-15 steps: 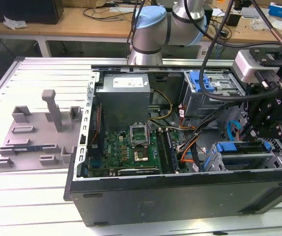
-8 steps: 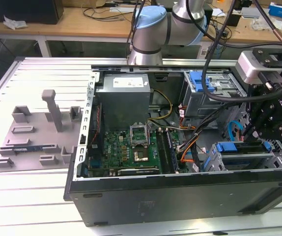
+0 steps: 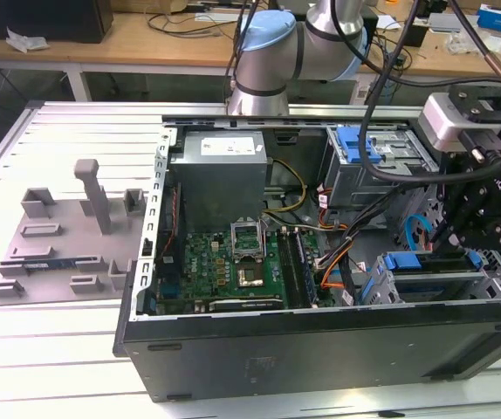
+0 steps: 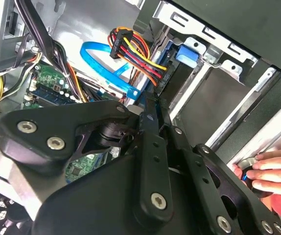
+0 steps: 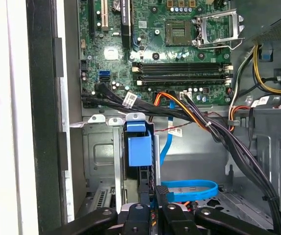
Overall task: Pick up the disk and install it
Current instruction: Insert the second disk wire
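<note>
Exterior view: the disk (image 3: 429, 262) stands edge-on in the drive cage at the case's (image 3: 320, 345) right end. A blue frame shows along its top, and the label is hidden.
Gripper (image 3: 449, 237): just above the disk; contact unclear.
Second wrist view: gripper (image 4: 152, 110) jaws drawn close together. A hand (image 4: 270, 171) is beside the cage.
First wrist view: gripper (image 5: 150, 191) below a blue latch (image 5: 139, 149).

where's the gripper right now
In the exterior view the gripper is at the view's right, down inside the open computer case, just above the drive cage and to the right of the motherboard.
</note>
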`<action>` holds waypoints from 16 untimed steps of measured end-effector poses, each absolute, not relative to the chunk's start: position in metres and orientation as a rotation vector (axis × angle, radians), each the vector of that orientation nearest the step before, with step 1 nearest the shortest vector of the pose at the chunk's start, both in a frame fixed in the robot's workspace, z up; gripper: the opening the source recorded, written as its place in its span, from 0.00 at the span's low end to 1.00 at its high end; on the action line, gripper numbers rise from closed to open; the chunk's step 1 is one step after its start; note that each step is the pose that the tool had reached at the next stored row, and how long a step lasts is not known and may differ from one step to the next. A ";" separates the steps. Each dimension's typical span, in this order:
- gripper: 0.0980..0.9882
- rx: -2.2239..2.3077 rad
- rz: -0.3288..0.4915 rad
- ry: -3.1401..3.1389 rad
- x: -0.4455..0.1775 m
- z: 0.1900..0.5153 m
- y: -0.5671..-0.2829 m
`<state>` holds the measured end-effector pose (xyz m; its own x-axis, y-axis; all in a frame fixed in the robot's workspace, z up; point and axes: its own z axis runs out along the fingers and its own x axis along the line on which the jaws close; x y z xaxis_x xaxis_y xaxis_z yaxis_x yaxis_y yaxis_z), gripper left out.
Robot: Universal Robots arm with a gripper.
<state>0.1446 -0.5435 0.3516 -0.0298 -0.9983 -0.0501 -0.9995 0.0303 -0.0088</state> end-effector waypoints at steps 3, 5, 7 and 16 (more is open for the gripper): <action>0.07 -2.169 0.045 2.214 0.145 0.351 -0.543; 0.07 -2.177 0.045 2.206 0.146 0.350 -0.543; 0.07 -2.187 0.045 2.196 0.146 0.348 -0.543; 0.07 -2.237 0.048 2.148 0.146 0.342 -0.543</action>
<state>0.1458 -0.5434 0.3418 0.0406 -0.9979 -0.0500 -0.9992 -0.0403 -0.0075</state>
